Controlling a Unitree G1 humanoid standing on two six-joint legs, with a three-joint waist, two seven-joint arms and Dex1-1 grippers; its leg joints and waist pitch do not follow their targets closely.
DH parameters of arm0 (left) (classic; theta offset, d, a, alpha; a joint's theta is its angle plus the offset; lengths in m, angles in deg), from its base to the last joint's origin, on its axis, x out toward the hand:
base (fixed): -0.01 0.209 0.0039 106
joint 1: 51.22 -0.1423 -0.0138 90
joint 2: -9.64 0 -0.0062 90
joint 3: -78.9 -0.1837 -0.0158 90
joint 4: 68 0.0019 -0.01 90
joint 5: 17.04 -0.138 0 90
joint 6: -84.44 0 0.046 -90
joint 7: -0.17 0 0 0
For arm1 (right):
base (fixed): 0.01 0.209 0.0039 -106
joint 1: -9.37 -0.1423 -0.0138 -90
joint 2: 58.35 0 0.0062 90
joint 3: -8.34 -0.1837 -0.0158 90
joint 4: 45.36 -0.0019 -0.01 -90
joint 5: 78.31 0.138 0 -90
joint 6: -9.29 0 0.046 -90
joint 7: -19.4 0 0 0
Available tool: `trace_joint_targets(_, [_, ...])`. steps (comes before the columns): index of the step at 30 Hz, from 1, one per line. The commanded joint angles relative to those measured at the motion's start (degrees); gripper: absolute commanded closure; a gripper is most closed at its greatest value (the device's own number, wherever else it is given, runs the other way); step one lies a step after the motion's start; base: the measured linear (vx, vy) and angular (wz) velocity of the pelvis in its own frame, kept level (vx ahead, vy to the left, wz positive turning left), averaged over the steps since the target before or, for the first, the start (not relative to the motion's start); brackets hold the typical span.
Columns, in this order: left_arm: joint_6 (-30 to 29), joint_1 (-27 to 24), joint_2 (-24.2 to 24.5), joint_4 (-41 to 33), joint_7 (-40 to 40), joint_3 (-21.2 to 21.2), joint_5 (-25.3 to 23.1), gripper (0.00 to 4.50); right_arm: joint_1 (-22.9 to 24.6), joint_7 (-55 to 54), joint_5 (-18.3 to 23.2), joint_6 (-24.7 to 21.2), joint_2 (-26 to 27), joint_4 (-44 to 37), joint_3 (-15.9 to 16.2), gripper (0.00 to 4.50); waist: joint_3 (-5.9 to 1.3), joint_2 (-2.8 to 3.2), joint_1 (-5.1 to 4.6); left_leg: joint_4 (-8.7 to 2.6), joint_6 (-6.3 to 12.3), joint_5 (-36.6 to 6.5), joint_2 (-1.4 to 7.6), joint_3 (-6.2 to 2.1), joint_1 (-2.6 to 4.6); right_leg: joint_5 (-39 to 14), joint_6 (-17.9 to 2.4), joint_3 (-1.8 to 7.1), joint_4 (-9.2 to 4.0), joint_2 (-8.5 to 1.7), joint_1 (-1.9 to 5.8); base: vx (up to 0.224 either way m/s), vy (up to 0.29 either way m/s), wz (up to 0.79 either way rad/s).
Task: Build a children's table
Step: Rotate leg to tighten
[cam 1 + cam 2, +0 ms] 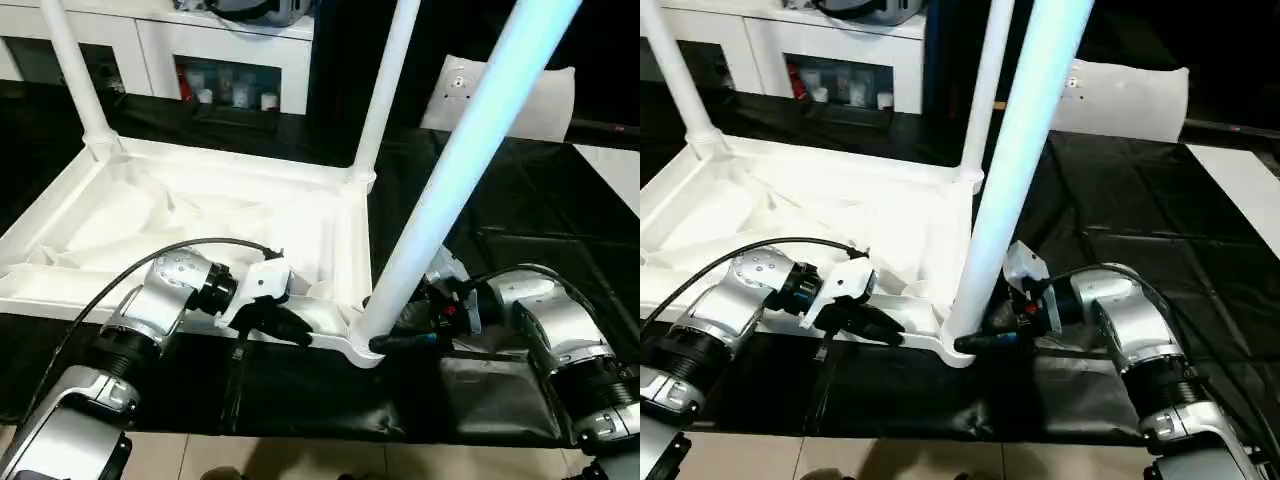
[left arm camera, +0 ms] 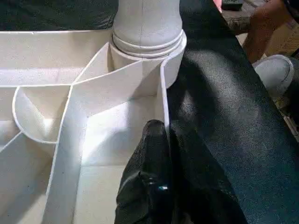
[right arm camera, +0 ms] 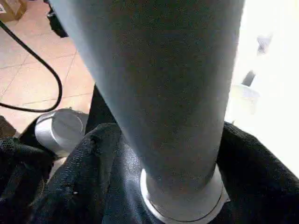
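My left gripper (image 1: 290, 325) has its two black fingers pressed together, low in the middle of the left eye view; in the left wrist view the fingers (image 2: 154, 177) lie over the thin side wall of the white plastic rectangular tabletop (image 1: 200, 225), one on its inner, ribbed side and one on its outer side. My right gripper (image 1: 405, 335) has its fingers spread on both sides of the long white tapered round leg (image 1: 460, 165) that stands in the near right corner socket (image 1: 362, 345); in the right wrist view a black finger (image 3: 88, 172) shows on each side of the leg's foot, and I cannot tell if they touch it.

The tabletop lies upside down, ribbed side up, on a black sheet (image 1: 500, 230), filling the left half of the frame. The near leg rises tilted toward the upper right and covers much of the view there. Two more white legs stand in the far sockets, one in the upper left (image 1: 75, 75) and one in the upper middle (image 1: 385, 90).

Behind, along the top edge, stands a white cabinet with dark compartments (image 1: 230, 60), and in the upper right lies a white pillow-like slab (image 1: 540, 100). A black cable (image 1: 170, 250) bends over my left silver forearm (image 1: 150, 310).
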Motion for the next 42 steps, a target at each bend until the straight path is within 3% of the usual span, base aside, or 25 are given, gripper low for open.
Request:
trace_joint_targets(1, [1.3, 0.6, -0.9, 0.0, -1.1, -2.3, -1.0, 4.50, -0.4, 1.9, 1.0, 0.1, 0.1, -0.2, 1.1, 1.57, -3.33, 0.17, -0.17, -4.09, 3.37, -9.4, 3.77, -0.78, 0.36, -15.9, -12.4, 2.97, -3.56, -4.45, 2.77, 0.000, 0.000, 0.00])
trace_joint_targets(5, [0.8, 0.6, -1.3, 0.3, 0.4, -1.9, -1.2, 4.50, 0.6, 1.7, 1.5, -0.9, 0.4, -1.1, 1.1, 1.85, -3.20, 0.19, -0.06, -4.14, 3.00, -10.6, 3.75, -0.78, 0.39, -18.2, -11.9, 2.96, -3.80, -4.47, 2.72, 0.000, 0.000, 0.00])
trace_joint_targets(7, [-0.2, 0.9, -1.9, 0.9, 2.6, -1.2, -1.4, 4.50, 1.6, 0.2, 1.6, -1.8, 0.9, -1.8, 0.7, 1.91, -3.17, 0.48, 0.06, -4.20, 2.58, -11.3, 3.78, -0.85, 0.48, -19.7, -11.3, 2.99, -4.01, -4.51, 2.64, 0.000, 0.000, 0.00])
trace_joint_targets(9, [-0.7, 1.0, -2.1, 1.1, 3.4, -0.9, -1.4, 4.50, 1.9, -0.5, 1.6, -2.0, 1.2, -2.0, 0.5, 2.20, -3.06, 0.38, 0.18, -4.34, 2.33, -11.9, 3.78, -0.91, 0.53, -20.3, -11.0, 2.97, -4.11, -4.46, 2.61, 0.000, 0.000, 0.00])
trace_joint_targets(13, [-5.6, 2.0, -4.8, 1.9, 10.1, 1.8, -0.5, 4.50, 4.4, -10.0, 1.0, -5.5, 4.2, -3.5, -1.3, 2.38, -2.83, 0.46, 0.09, -4.63, 1.09, -14.6, 3.66, -1.16, 0.72, -23.7, -10.0, 2.95, -4.55, -4.52, 2.56, 0.000, 0.000, 0.00])
trace_joint_targets(14, [-7.1, 2.2, -6.0, 1.7, 12.5, 2.8, 0.0, 4.50, 5.0, -14.6, 0.1, -6.4, 6.0, -3.3, -1.9, 2.40, -2.88, 0.60, -0.36, -4.71, -0.09, -15.9, 3.60, -1.38, 0.83, -26.4, -8.9, 2.94, -4.84, -4.62, 2.41, 0.000, 0.000, 0.00])
trace_joint_targets(16, [-8.6, 2.6, -7.6, 1.7, 15.8, 3.8, 0.3, 4.50, 5.7, -20.9, -1.5, -7.4, 8.5, -2.9, -2.6, 2.46, -2.91, 0.62, -1.03, -4.71, -0.65, -17.3, 3.33, -1.69, 0.72, -29.5, -7.8, 2.64, -5.19, -4.67, 2.42, 0.000, 0.000, 0.00])
trace_joint_targets(17, [-9.8, 2.9, -8.4, 1.6, 17.3, 4.2, 0.4, 4.50, 5.9, -24.2, -2.1, -7.1, 10.1, -2.5, -3.2, 2.48, -2.85, 0.65, -1.36, -4.74, -0.84, -17.4, 3.31, -1.78, 0.44, -30.3, -7.3, 2.62, -5.19, -4.65, 2.49, 0.000, 0.000, 0.00])
trace_joint_targets(18, [-11.6, 3.6, -10.6, 2.0, 21.4, 5.1, 0.3, 4.50, 6.0, -30.6, -2.4, -8.0, 13.7, -1.7, -4.8, 2.51, -2.70, 0.60, -2.19, -4.50, -0.94, -19.1, 3.01, -1.85, 0.67, -35.3, -5.5, 2.31, -6.04, -4.68, 2.04, 0.000, 0.000, 0.00])
trace_joint_targets(20, [-13.3, 4.5, -12.9, 2.9, 25.7, 6.2, 0.2, 4.50, 5.5, -37.5, -3.2, -8.8, 17.3, -0.4, -6.1, 2.52, -2.88, 0.61, -2.67, -4.21, -0.84, -19.3, 2.77, -2.04, 0.81, -38.1, -4.4, 2.06, -6.56, -4.83, 1.86, 0.000, 0.000, 0.00])
trace_joint_targets(24, [-14.8, 6.4, -16.5, 5.2, 32.6, 8.0, 0.2, 4.50, 3.5, -49.1, -4.4, -9.6, 23.0, 2.4, -8.3, 2.53, -2.91, 0.92, -3.88, -4.50, 0.15, -19.6, 2.84, -2.05, 0.59, -34.9, -5.3, 1.99, -6.53, -4.44, 1.80, 0.000, 0.000, 0.00])
trace_joint_targets(26, [-15.9, 8.1, -19.6, 7.0, 39.4, 9.8, 0.2, 4.50, 1.0, -60.2, -4.9, -9.5, 28.5, 5.6, -11.1, 2.54, -3.17, 1.24, -4.34, -4.56, -0.66, -20.1, 2.84, -2.23, 0.80, -34.0, -5.8, 1.90, -6.41, -4.49, 1.68, 0.000, 0.000, 0.00])
trace_joint_targets(33, [-16.8, 9.2, -23.0, 7.5, 47.8, 11.6, -1.3, 4.50, -3.5, -74.7, -6.3, -8.5, 37.3, 9.1, -14.3, 2.54, -3.48, 1.46, -4.52, -4.80, 0.96, -15.6, 2.90, -1.57, 0.34, -21.9, -9.4, 2.82, -5.30, -4.34, 2.17, 0.000, 0.000, 0.00])
trace_joint_targets(37, [-17.0, 8.5, -22.6, 7.1, 47.2, 11.4, -1.3, 4.50, -3.6, -75.3, -6.3, -7.0, 37.8, 9.3, -15.3, 2.54, -3.69, 1.17, -4.13, -4.63, 2.53, -12.0, 2.86, -1.19, 0.26, -16.7, -10.4, 2.98, -4.75, -4.36, 2.68, 0.000, 0.000, 0.00])
trace_joint_targets(38, [-17.1, 7.6, -21.9, 6.2, 46.3, 11.0, -1.6, 4.50, -3.1, -74.8, -6.7, -5.7, 36.9, 8.8, -15.1, 1.98, -3.74, 1.25, -3.97, -4.60, 3.06, -10.7, 2.84, -1.09, 0.24, -15.3, -10.6, 2.99, -4.56, -4.37, 2.80, 0.000, 0.000, 0.00])
trace_joint_targets(42, [-16.4, 6.5, -20.0, 5.7, 44.1, 10.6, -2.1, 4.50, -1.5, -71.8, -6.6, -4.6, 34.1, 6.8, -15.3, 1.77, -3.67, 1.10, -3.55, -4.62, 4.39, -9.2, 2.89, -1.00, 0.08, -15.9, -10.3, 2.94, -4.61, -4.46, 3.07, 0.000, 0.000, 0.00])
